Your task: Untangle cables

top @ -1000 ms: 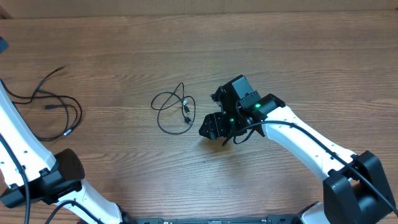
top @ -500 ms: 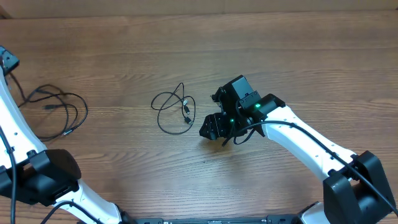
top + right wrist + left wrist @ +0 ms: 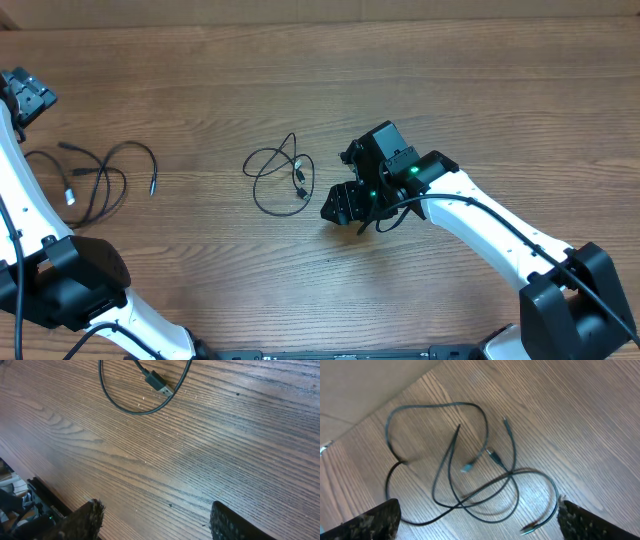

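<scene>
Two thin black cables lie in loose loops on the wooden table at the left, their plug ends free. In the left wrist view these cables spread out on the table beneath my left gripper (image 3: 480,525), which is open wide and holds nothing. From overhead the left gripper (image 3: 28,98) is at the far left edge, beyond the cables. A third black cable (image 3: 278,180) lies coiled in the middle; its loop and USB plug (image 3: 160,382) show in the right wrist view. My right gripper (image 3: 338,203) stands open just right of that coil, empty (image 3: 160,522).
The right arm (image 3: 480,225) reaches in from the lower right corner. The left arm's white links (image 3: 30,220) run along the left edge next to the left cables. The table's far edge (image 3: 395,395) passes well behind those cables.
My left gripper has opened and let go of a left cable, which settled on the table and shifted right. The left gripper moved down toward it. The right arm and middle cable stayed still.
</scene>
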Tool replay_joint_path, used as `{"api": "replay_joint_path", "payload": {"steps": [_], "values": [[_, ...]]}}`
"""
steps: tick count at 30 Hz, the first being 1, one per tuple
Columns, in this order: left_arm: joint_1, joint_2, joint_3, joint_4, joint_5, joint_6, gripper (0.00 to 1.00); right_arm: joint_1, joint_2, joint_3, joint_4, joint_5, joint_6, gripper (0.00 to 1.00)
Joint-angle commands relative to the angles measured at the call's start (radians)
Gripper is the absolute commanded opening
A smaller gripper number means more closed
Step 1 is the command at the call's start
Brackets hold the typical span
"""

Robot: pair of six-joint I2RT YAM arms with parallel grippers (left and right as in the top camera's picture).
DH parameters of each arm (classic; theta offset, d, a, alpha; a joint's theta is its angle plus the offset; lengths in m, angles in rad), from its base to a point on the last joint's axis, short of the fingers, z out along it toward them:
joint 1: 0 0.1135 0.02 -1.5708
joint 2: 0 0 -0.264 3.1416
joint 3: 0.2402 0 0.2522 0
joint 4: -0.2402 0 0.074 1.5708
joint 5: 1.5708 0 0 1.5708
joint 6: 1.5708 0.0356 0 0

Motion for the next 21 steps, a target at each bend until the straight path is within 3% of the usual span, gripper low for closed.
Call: {"api": "replay_joint_path", "payload": {"steps": [1,9,21], "values": [[0.003,0.003,-0.006,0.003,0.047,-0.011,1.00,0.005,-0.001,0.000,0.003,0.003,-0.007,0.67],[0.003,0.003,-0.006,-0.048,0.062,-0.014,1.00,0.005,-0.001,0.000,0.003,0.003,-0.007,0.67],[0.005,0.003,-0.031,-0.229,0.224,-0.082,1.00,0.005,-0.001,0.000,0.002,0.003,-0.007,0.67]]}}
